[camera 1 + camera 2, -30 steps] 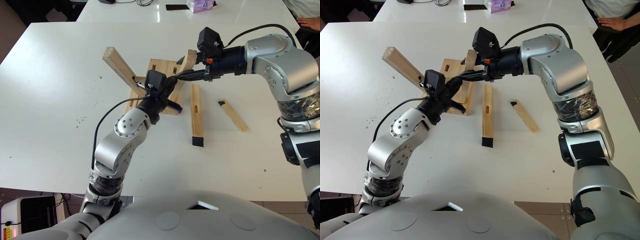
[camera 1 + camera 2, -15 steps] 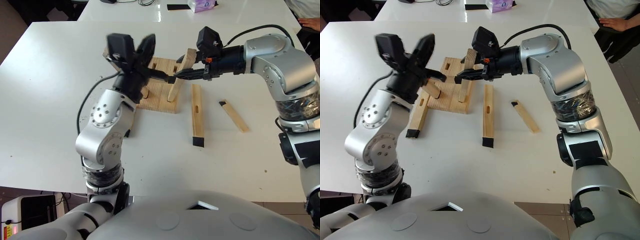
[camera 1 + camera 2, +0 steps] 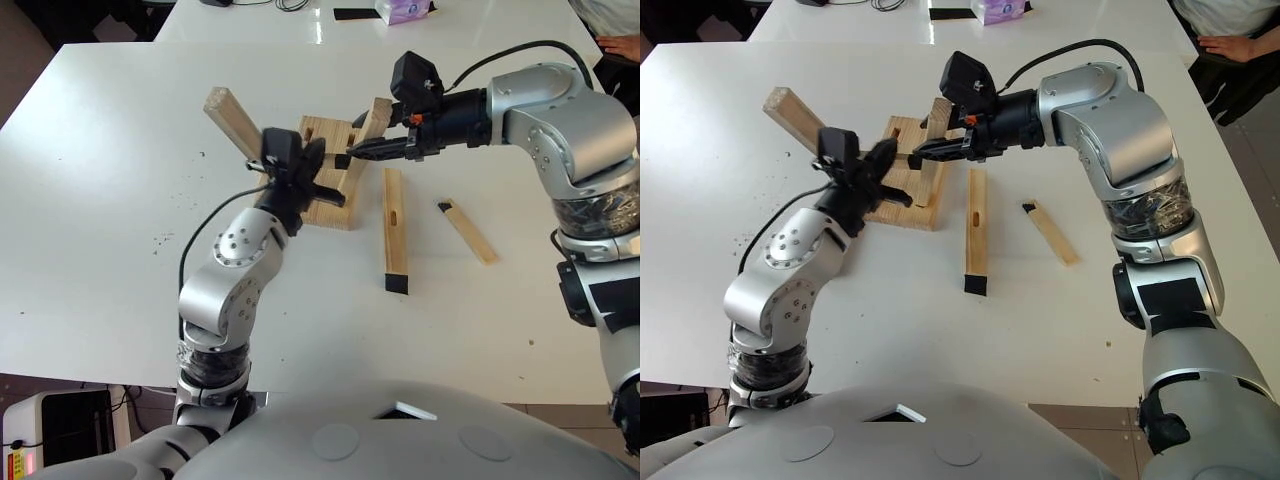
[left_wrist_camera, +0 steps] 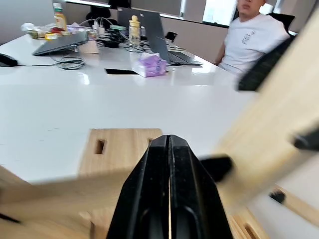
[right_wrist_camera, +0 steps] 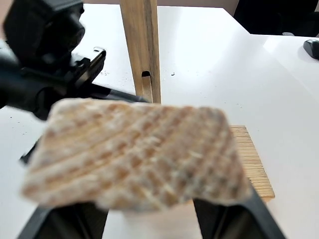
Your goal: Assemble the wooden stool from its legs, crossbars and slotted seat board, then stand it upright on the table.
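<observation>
On the table the seat board lies flat, a tilted leg standing on it. The right claw grips a second leg there; the left claw is closed, empty. A loose leg and a crossbar lie beside, so I judge much remains.

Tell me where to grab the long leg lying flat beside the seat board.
I'd take the long leg near mid-length, fingers across its narrow width, coming straight down. It lies flat with both long sides free; the short crossbar lies apart from it.
</observation>
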Controlling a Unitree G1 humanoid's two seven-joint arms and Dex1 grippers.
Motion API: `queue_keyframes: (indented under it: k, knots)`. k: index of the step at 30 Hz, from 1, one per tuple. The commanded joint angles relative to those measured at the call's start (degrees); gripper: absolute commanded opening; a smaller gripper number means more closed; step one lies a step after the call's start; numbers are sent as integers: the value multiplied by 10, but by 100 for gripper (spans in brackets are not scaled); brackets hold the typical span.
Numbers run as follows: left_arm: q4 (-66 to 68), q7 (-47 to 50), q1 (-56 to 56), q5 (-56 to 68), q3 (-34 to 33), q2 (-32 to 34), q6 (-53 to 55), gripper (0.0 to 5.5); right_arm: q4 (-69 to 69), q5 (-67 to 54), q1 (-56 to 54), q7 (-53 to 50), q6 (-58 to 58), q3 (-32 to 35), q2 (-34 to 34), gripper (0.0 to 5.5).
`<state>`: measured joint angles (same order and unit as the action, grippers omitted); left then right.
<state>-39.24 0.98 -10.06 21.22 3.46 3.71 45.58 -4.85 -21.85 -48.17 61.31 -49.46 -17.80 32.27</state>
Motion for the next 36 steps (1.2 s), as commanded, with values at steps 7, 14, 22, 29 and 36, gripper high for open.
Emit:
queue_keyframes:
  k: [7, 14, 22, 29, 36]
  knots:
    - [55, 38, 84, -23, 60, -11, 83, 0, -6, -10, -14, 27, -12, -6, 4, 204]
    - [57, 28, 102, -35, 75, -20, 50, 0, -19, -23, -25, 30, -32, 4, 4, 204]
    - [-106, 22, -63, 62, -57, -50, -54, 0, -5, -8, -17, 35, -25, 0, 14, 204]
    - [-130, 108, -185, 231, -394, 129, -36, 0, -14, -10, 13, 42, -23, 21, 55, 204]
    - [-28, 68, 32, 126, -381, 166, -8, 0, -20, -15, 20, 46, -22, 27, 65, 204]
